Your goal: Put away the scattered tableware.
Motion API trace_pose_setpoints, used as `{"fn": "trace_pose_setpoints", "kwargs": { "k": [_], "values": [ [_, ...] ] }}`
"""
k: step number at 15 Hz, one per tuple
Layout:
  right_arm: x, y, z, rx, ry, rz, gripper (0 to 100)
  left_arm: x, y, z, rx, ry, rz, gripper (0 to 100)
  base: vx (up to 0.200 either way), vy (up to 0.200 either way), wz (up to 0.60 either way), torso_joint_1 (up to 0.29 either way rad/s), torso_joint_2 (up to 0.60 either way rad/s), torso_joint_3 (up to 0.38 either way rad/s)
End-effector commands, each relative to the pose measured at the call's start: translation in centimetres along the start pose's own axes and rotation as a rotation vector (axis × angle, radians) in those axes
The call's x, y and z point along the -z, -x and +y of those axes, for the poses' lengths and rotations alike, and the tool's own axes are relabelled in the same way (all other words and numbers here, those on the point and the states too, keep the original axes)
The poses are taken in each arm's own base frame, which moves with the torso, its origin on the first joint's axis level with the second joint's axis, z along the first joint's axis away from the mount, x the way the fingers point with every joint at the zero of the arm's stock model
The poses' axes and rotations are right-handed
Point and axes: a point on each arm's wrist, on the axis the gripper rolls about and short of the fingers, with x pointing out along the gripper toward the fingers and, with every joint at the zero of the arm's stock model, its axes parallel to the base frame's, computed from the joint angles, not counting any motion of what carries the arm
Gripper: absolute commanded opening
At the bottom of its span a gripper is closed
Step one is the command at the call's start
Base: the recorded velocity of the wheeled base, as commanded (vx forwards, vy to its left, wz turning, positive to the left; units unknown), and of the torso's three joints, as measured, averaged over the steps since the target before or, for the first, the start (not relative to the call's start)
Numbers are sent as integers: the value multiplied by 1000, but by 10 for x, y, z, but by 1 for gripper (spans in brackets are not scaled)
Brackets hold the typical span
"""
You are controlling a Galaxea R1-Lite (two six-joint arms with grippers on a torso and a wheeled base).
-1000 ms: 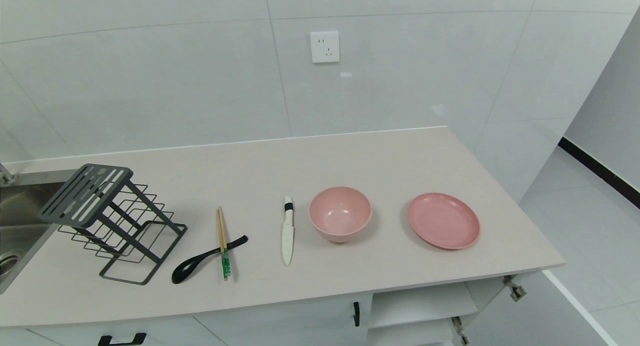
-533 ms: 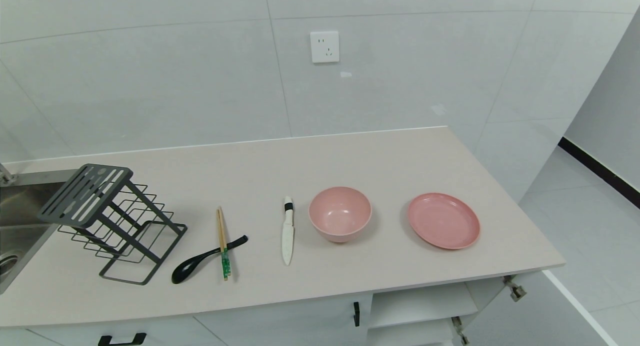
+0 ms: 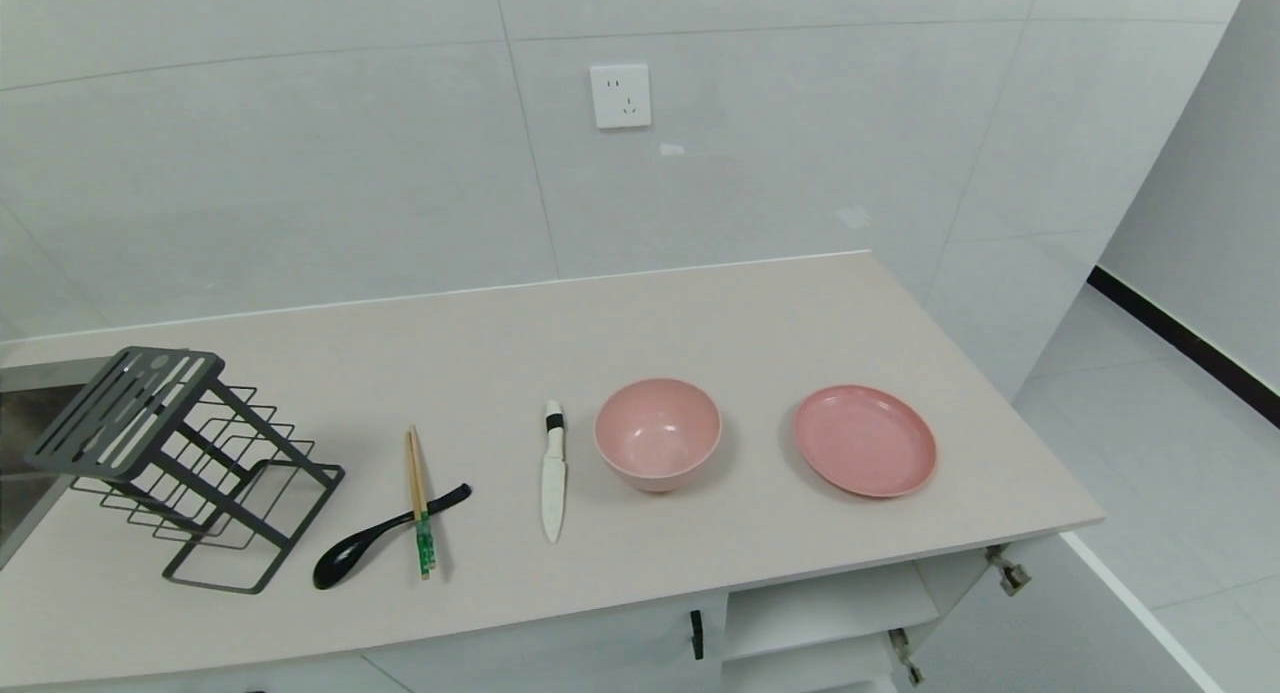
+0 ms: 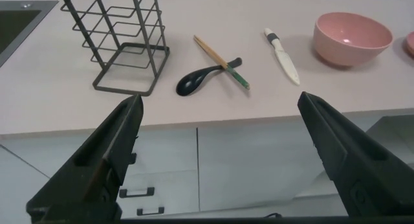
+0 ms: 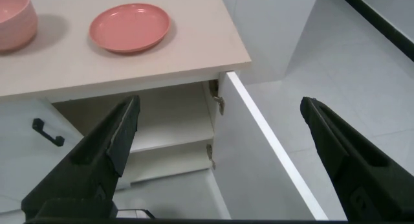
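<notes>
The left gripper [image 4: 220, 100] is spread wide, its two dark fingers [image 4: 103, 159] far apart and touching nothing. Each finger is a broad wedge that narrows to a blunt tip. The two tips sit level with each other, so the wrist is not rolled. The gripper is held short of the counter [image 4: 65, 88], off its front edge, aimed forward and slightly down. The right gripper [image 5: 220, 101] has the same pose: jaws wide apart, with dark wedge fingers [image 5: 349, 159] tapering to level tips that are in contact with nothing. It too hangs off the counter's front edge, aimed forward and down.
</notes>
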Motion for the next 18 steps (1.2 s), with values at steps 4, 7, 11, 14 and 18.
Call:
{"fn": "trace_pose_setpoints", "kwargs": {
  "k": [4, 7, 11, 14, 18],
  "values": [
    [0, 0, 0, -1, 0, 2, 100, 0, 0, 0, -1, -1, 1, 100, 150, 0, 0, 1, 2, 4],
    [0, 0, 0, -1, 2, 2, 100, 0, 0, 0, -1, -1, -1, 100, 133, 0, 0, -2, 6, 0],
    [0, 0, 0, -1, 0, 2, 100, 0, 0, 0, -1, -1, 1, 100, 0, 0, 0, 0, 0, 0],
    [0, 0, 0, -7, 15, 2, 100, 0, 0, 0, -1, -1, 1, 100, 0, 0, 0, 0, 0, 0],
    [0, 0, 0, -10, 29, -3, 100, 0, 0, 0, -1, -1, 1, 100, 0, 0, 0, 0, 0, 0]
  ]
}}
